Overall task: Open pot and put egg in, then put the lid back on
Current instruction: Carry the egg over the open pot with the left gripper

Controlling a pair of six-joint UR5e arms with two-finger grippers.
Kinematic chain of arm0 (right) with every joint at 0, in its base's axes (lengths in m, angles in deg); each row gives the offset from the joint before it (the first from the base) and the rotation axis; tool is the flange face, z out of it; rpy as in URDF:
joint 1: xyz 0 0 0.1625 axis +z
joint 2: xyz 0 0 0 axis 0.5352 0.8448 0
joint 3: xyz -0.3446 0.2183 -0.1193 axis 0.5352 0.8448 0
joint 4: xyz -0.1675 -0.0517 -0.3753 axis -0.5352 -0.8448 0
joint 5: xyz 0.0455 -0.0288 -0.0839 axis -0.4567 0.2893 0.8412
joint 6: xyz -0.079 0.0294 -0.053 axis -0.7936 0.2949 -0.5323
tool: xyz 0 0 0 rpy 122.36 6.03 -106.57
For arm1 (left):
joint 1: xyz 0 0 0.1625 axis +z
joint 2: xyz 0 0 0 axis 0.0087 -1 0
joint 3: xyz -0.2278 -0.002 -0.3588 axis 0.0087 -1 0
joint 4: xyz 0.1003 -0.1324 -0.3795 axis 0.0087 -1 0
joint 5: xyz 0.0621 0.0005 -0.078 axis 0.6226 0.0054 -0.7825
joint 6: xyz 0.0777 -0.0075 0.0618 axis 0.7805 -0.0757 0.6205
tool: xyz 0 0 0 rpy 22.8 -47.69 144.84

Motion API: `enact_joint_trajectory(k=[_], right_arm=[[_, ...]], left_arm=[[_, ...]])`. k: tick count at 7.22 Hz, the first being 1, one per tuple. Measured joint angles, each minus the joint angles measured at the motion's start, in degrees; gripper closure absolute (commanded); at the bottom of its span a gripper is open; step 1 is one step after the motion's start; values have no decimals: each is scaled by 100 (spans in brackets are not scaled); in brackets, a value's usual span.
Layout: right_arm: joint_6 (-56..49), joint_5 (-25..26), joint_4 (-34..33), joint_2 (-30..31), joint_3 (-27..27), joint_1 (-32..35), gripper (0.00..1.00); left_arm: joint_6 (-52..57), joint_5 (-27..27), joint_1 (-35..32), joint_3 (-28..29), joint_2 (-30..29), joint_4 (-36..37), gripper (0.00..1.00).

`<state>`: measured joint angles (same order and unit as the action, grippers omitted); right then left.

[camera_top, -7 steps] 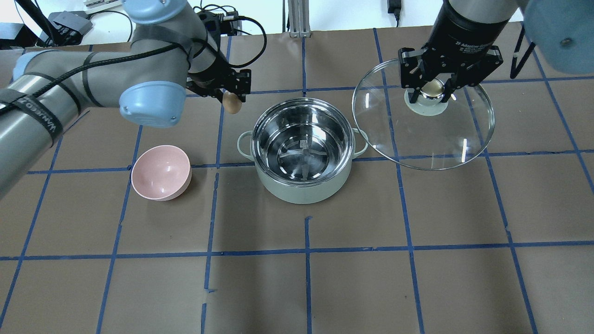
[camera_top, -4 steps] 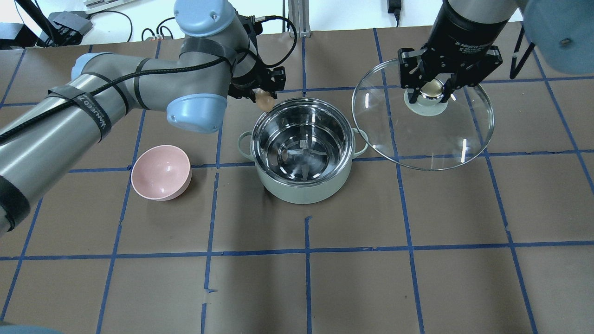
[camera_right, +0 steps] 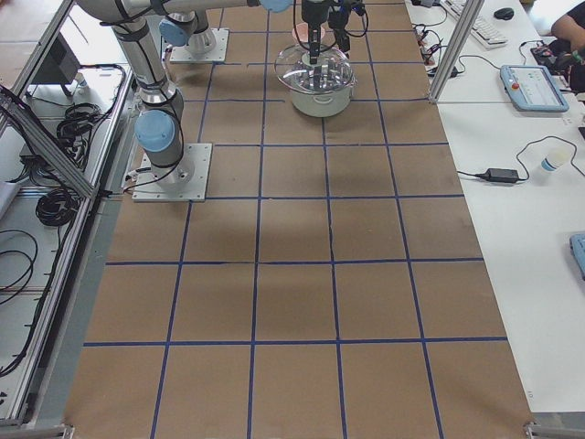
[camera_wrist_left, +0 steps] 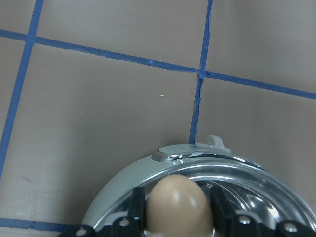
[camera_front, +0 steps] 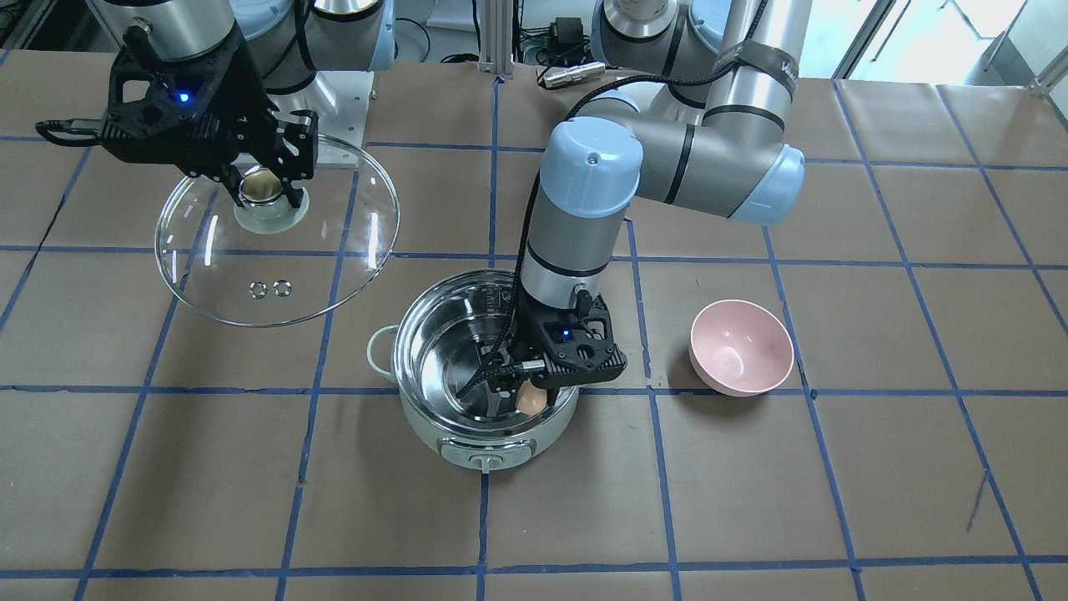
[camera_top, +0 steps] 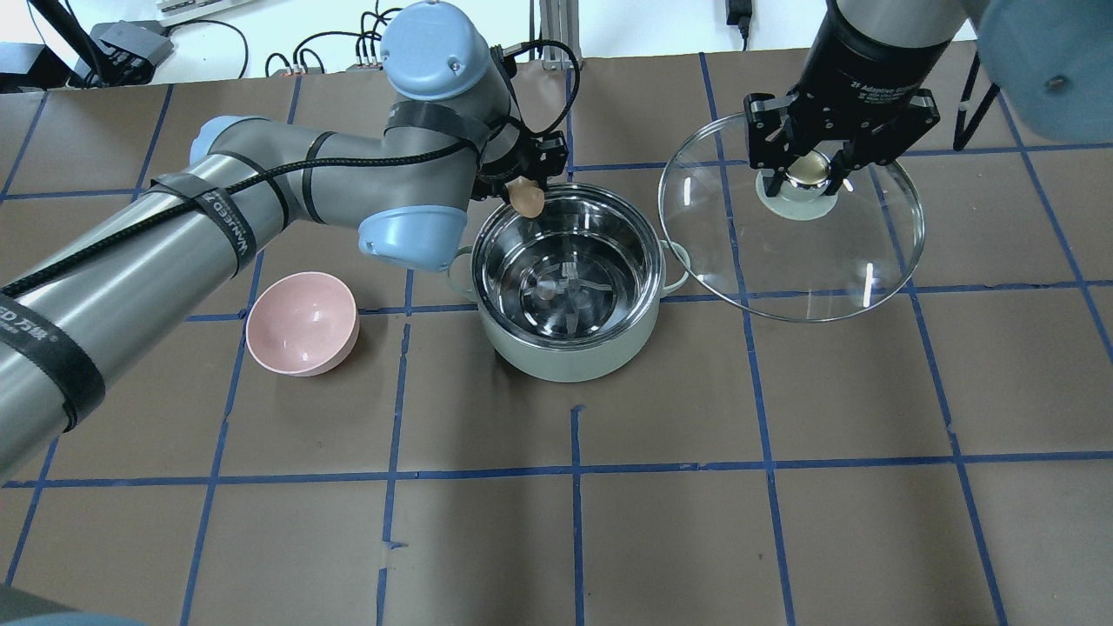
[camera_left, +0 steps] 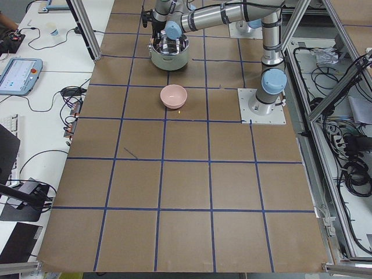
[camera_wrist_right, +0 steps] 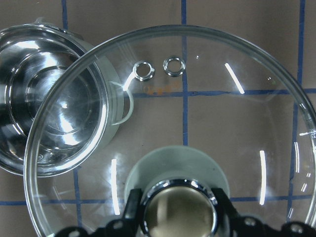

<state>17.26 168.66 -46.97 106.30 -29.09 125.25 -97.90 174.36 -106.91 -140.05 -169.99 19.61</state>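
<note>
Pink bowl (camera_top: 302, 322) plus a whole lot of taped-up brown paper

The bowl sits open side up on the table (camera_top: 869, 539), which is covered in brown paper with a grid of blue tape lines (camera_top: 576, 522), one running right by the bowl's base. Over on the white side bench there's a tablet-style controller (camera_right: 533, 88), a black power brick (camera_right: 499, 174) with its cable, and a small cup (camera_right: 554, 159).
</note>
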Motion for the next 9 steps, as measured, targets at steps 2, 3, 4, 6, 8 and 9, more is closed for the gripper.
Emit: enact_joint_trajectory(k=[2,3,4,6,8,9], right_arm=[[0,0,0,3,-4,-6,95],[0,0,0,6,-4,-4,95],[0,0,0,8,-4,-2,95],[0,0,0,6,-4,0,95],[0,0,0,6,-4,9,95],[-2,0,0,4,-5,11,95]], left_arm=[[-668,221,-168,-1,-120,132,71],[-1058,297,-256,-4,-171,184,71],[-1368,366,-318,-6,-208,213,71],[-1878,413,-406,-7,-295,287,71],[-2270,469,-488,-3,-404,385,71],[-2354,485,-503,-4,-449,450,71]])
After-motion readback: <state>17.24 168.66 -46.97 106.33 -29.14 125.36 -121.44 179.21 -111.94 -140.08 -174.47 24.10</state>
